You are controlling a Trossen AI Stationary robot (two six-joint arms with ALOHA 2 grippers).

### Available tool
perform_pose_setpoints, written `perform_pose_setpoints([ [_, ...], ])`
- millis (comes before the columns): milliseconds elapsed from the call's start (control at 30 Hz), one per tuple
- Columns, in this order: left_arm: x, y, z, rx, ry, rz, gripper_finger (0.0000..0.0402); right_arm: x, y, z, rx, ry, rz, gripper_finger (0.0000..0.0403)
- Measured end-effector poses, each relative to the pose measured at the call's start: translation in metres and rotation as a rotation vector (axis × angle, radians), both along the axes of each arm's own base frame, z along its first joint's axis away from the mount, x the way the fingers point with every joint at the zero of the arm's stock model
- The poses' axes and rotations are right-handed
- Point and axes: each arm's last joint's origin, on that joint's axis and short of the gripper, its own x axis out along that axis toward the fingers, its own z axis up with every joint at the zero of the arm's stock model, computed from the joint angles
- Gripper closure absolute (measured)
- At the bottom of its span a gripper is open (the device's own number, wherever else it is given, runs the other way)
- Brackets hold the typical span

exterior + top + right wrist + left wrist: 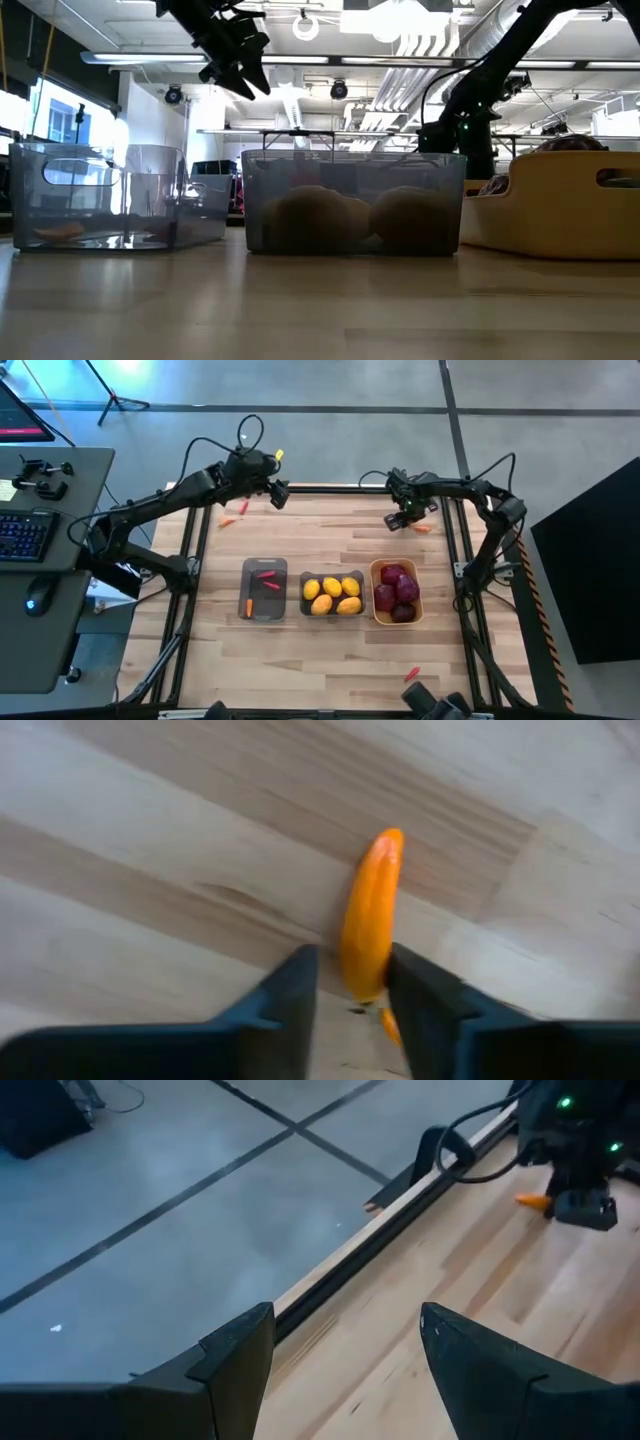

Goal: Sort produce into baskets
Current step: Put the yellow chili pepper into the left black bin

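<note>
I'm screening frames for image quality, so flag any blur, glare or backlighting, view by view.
Right wrist view: orange pepper and end effector soft with blur. Low view: bright ceiling lights backlight the lemon bin, leaving its fruit dim. High view: sharp, evenly lit. Left wrist view: soft.

Table: pale wooden plank tabletop (pixel 330 540), light streaked grain, black frame
Left and middle bins: smoky grey translucent plastic bin (pixel 264 589); matching grey bin (pixel 333 596)
Right bin: orange-yellow plastic bin (pixel 396 592)
Produce: yellow oval fruits (pixel 332 596); dark red round fruits (pixel 396 592); slim orange pepper (pixel 370 915)

Grey concrete floor (pixel 330 385) surrounds the wooden table (pixel 320 650); a desk (pixel 60 490) with keyboard (pixel 25 532) stands alongside, under ceiling pipes (pixel 400 45).
</note>
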Motion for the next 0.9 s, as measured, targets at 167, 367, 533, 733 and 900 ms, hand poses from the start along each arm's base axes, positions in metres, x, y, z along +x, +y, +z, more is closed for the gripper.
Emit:
perform_pose_setpoints([
  [167, 0.001, 0.0, 0.003, -0.012, -0.046, 0.006, 0.0163, -0.001, -0.001, 0.003, 0.024, -0.059, 0.041, 0.039],
  [367, -0.004, -0.01, 0.024, -0.051, -0.248, -0.086, 0.0163, 0.02, 0.015, 0.048, -0.136, -0.295, 0.117, 0.039],
  [533, -0.014, -0.02, 0.051, 0.04, -0.399, -0.121, 0.0163, 0.062, 0.042, 0.1, -0.302, -0.743, 0.198, 0.0394],
  [733, -0.028, -0.032, 0.066, 0.007, -0.497, -0.105, 0.0163, 0.127, 0.102, 0.112, -0.326, -1.044, 0.406, 0.0399],
  [900, -0.027, -0.043, 0.07, -0.049, -0.563, -0.116, 0.0163, 0.179, 0.16, 0.079, -0.23, -1.185, 0.515, 0.0398],
])
